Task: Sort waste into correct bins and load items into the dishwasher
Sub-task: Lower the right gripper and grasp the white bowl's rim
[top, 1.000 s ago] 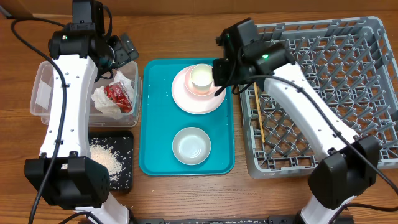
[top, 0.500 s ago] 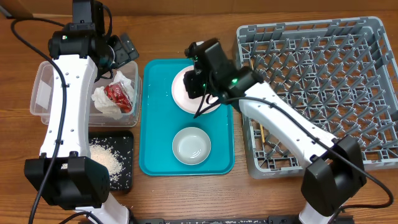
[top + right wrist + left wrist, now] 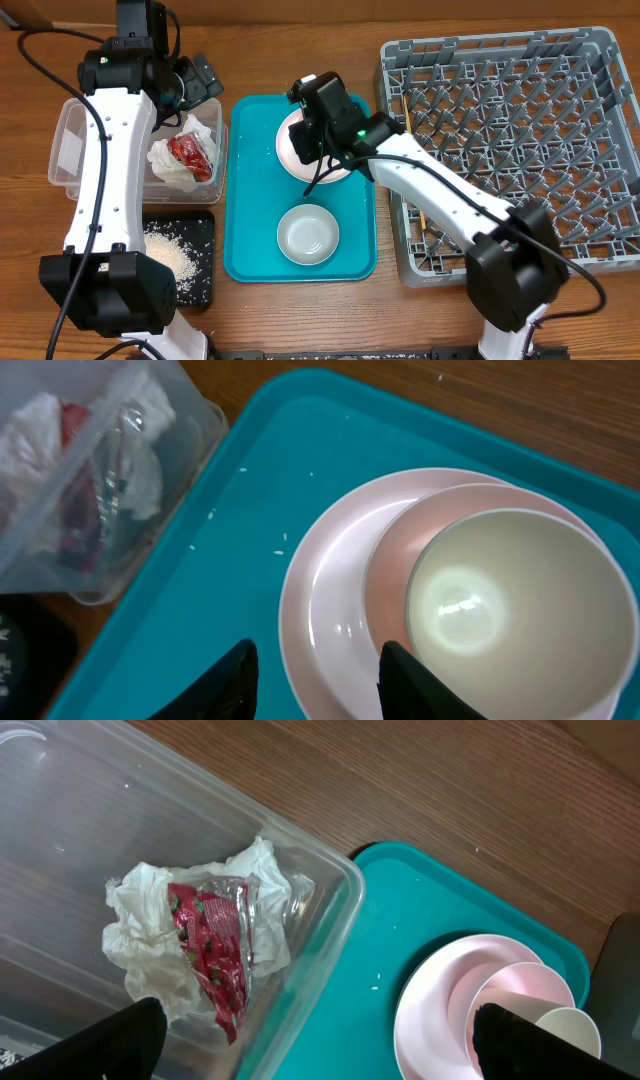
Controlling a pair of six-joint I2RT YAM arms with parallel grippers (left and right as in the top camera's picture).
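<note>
The pale pink plate (image 3: 335, 595) lies at the far end of the teal tray (image 3: 255, 200) with the cream cup (image 3: 500, 610) on it. My right gripper (image 3: 320, 685) hangs open just above the plate's left rim, one finger over the tray and the other beside the cup, holding nothing. A white bowl (image 3: 307, 235) sits nearer on the tray. My left gripper (image 3: 320, 1050) stays wide open over the edge of the clear tub (image 3: 335, 910), which holds the napkin (image 3: 145, 920) and red wrapper (image 3: 215, 945). Chopsticks (image 3: 421, 214) lie in the grey rack (image 3: 500, 120).
A black tray (image 3: 200, 280) with rice-like crumbs (image 3: 170, 255) sits in front of the clear tub (image 3: 65, 150). The rack fills the table's right side, close against the teal tray. A few crumbs dot the teal tray (image 3: 240, 520).
My right gripper has swung left from the rack's edge to above the plate, and its jaws have opened. The left arm has not moved.
</note>
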